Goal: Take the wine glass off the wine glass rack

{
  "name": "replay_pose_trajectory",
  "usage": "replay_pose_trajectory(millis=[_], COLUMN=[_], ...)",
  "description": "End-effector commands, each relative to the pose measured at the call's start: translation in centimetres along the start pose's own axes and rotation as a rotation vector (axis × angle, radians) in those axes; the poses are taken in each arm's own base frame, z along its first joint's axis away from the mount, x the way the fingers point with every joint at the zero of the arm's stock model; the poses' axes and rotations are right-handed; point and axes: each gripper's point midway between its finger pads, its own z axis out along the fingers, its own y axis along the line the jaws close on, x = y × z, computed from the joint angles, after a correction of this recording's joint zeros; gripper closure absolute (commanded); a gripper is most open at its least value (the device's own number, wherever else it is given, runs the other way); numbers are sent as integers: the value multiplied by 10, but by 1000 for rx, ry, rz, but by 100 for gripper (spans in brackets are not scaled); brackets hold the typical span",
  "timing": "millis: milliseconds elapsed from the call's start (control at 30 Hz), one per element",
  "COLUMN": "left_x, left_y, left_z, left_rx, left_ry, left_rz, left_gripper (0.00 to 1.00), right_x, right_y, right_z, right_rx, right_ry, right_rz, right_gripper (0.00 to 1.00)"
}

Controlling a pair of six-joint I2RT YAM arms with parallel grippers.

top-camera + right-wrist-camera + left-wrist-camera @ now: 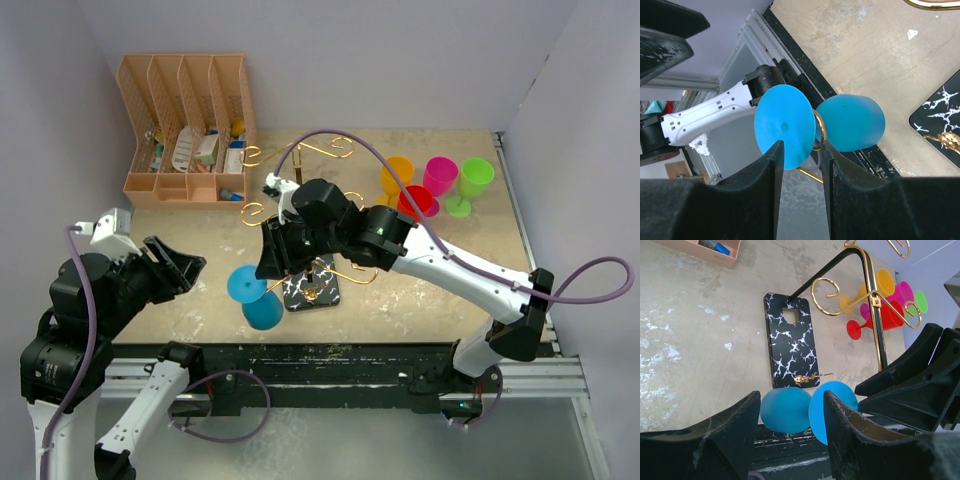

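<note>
Tabletop [400, 310] tan; glass [255, 298] hangs on rack [322, 290] hook, unremoved; right gripper [801, 145] spread by foot; left gripper [791, 396] spread, empty.

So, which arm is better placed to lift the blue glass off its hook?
Right: the right tool flanks the blue wine glass on its hook; the left tool sits apart.

Left gripper [791, 399] fingers parted in foreground, blue wine glass [785, 412] sideways just beyond, wine glass rack [792, 342] marble base adjoining, gold hooks above, coloured glasses [880, 305] behind.
</note>
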Motion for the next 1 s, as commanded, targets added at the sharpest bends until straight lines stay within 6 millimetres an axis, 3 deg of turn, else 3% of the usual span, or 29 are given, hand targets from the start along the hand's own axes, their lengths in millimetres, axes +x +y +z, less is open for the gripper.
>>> replay_pose_trajectory(millis=[0, 167, 967], left_x=[-6, -1, 10], left_y=[-13, -16, -25], left_z=[5, 12, 24], left_rx=[52, 56, 121], left_ry=[-8, 48, 99], left_rz=[-13, -16, -46], left_gripper=[44, 44, 45], right_x=[-22, -20, -1], right_y=[21, 25, 12], right_z=[-31, -35, -1], right_rx=[-27, -48, -17], right_ry=[-92, -85, -1], right_rz=[15, 36, 51], right_gripper=[62, 64, 68])
